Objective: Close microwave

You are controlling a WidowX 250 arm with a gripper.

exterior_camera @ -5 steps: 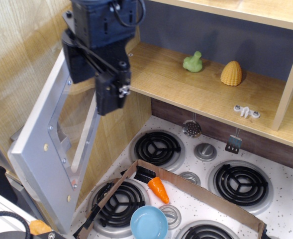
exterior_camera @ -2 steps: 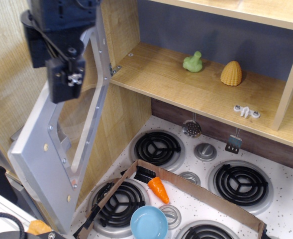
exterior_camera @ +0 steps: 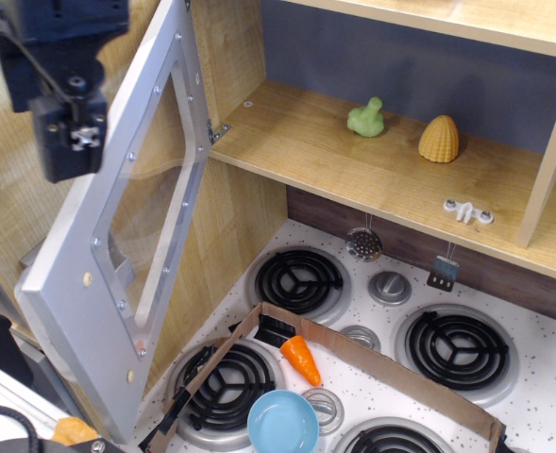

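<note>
The microwave (exterior_camera: 334, 165) is a wooden cavity whose silver-grey door (exterior_camera: 75, 302) with a clear window stands wide open, hinged at the cavity's left edge and swung out toward the lower left. My black gripper (exterior_camera: 68, 142) hangs at the top left, just left of the door's upper part and on its outer side. It looks apart from the door. Its fingers point down and read as one dark block, so I cannot tell how the jaws stand. The door's handle and buttons are hidden on its far face.
A green toy (exterior_camera: 366, 118), a yellow corn piece (exterior_camera: 439, 139) and a small white part (exterior_camera: 467, 211) lie in the cavity. Below is a stove top with black burners (exterior_camera: 299, 280), a cardboard wall (exterior_camera: 381, 363), a carrot (exterior_camera: 301, 359) and a blue bowl (exterior_camera: 282, 422).
My gripper has moved left and slightly up, from in front of the door's window to beyond the door's left side. The door has not moved.
</note>
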